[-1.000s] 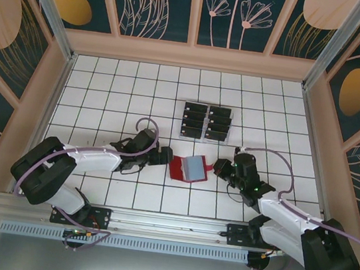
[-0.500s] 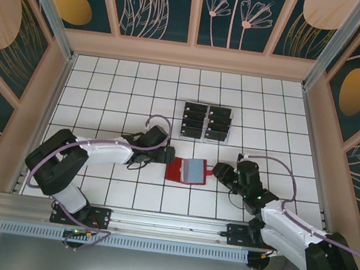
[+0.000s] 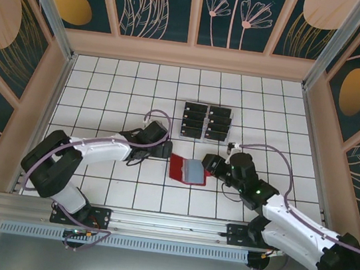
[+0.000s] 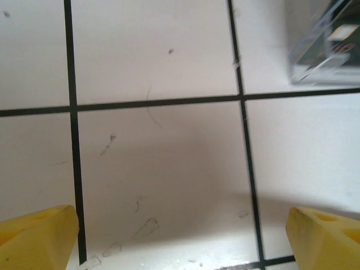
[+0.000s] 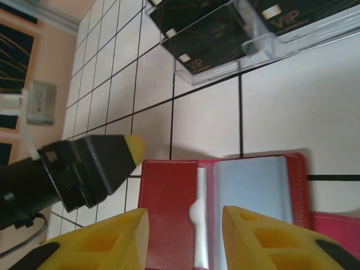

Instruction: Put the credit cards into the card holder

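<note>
My right gripper [image 5: 184,220] hangs low over the open card holder [image 3: 186,169], its jaws partly apart with nothing between them; through the gap in my wrist view I see the red cover and the edge of the grey-blue pocket. My left gripper [image 4: 180,228] stands wide and empty over bare white table [image 3: 106,84], just beside the card holder's left edge, one yellow fingertip close to the red corner without touching it, as far as I can tell.

The card holder lies flat and unfolded between my two hands, pockets facing up. The credit cards [image 3: 206,122] all sit in the clear tray [image 5: 222,73] a little beyond it, black and stacked on a slant in two columns. I see no card in the pockets.

I judge the card holder is ready and the loading itself has not begun. The next move calls for one hand to reach to the tray and pinch a single thin card by its exposed edge without dragging its neighbours. The other should pin the card holder so it neither folds nor slides while the card goes into a pocket.
</note>
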Controlling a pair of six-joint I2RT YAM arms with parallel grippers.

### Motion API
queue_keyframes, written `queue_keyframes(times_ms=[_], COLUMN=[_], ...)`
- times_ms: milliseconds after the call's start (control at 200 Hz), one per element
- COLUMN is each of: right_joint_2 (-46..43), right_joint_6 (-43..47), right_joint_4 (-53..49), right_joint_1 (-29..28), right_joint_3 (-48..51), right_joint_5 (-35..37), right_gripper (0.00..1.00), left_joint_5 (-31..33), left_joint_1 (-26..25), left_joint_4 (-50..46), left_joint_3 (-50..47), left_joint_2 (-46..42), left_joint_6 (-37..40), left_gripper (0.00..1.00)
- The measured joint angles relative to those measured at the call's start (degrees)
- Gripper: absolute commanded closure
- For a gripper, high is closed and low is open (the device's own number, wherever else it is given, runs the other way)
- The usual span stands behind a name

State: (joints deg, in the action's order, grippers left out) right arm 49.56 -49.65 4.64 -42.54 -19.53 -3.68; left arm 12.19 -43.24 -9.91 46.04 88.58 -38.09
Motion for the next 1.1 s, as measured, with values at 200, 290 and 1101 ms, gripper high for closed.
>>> queue_keyframes(times_ms=[200,290,1101], right_joint_2=[7.0,9.8,19.8], right_joint_6=[1.1,1.3,3.3], right_joint_4=[0.7,1.5,8.5], right_joint_1=[-0.4,-0.4,0.6], right_joint_3=[-0.8,-0.8,-0.8], right_joint_5=[0.6,0.7,-2.9], right_gripper=[0.61,0.62,0.61], left_joint_5=[-0.7,-1.2,8.3], left_joint_1=[-2.5,-4.5,-11.1], left_joint_4=[-0.4,-0.4,-2.4], left_joint_3=[1.6,2.8,-3.9], left_joint_2=[-5.7,-6.4,2.8], left_joint_6=[-0.5,-1.2,-5.7], left_gripper=[0.02,0.02,0.01])
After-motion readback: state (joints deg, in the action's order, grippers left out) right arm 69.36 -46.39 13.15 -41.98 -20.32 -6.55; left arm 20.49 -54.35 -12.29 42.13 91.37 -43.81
